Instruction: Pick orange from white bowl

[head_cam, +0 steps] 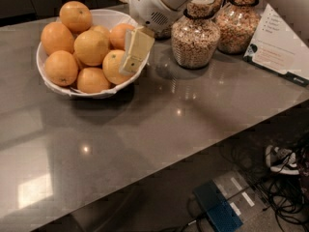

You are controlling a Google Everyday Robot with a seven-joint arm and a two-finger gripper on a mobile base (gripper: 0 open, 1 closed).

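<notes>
Camera view shows a dark grey tabletop [159, 129] with one white bowl [72, 92] standing at its far left. The bowl is wide and round, and it is heaped with oranges [91, 47]. Seven of them can be counted plainly, and a sliver of what looks like an eighth shows between the top ones. One gripper [130, 64] on the robot's white arm [159, 6] reaches down from the top of the picture to the right side of the bowl. Its cream-coloured end slants down and leftward over the rim. It hovers above the nearest orange [112, 66], the one at the bowl's right edge, and covers part of that fruit. The gripper is open. All the oranges sit inside the bowl, none lifted clear of the pile. To the right of the arm stand two glass jars of cereal side by side, the nearer jar [194, 42] just beside the bowl and the farther jar [237, 25] behind and to its right. One printed card [276, 50] lies at the right edge of the tabletop, near the farther jar. Below the tabletop, on the floor, there is one blue box [217, 209] and a tangle of black cables [285, 197].
</notes>
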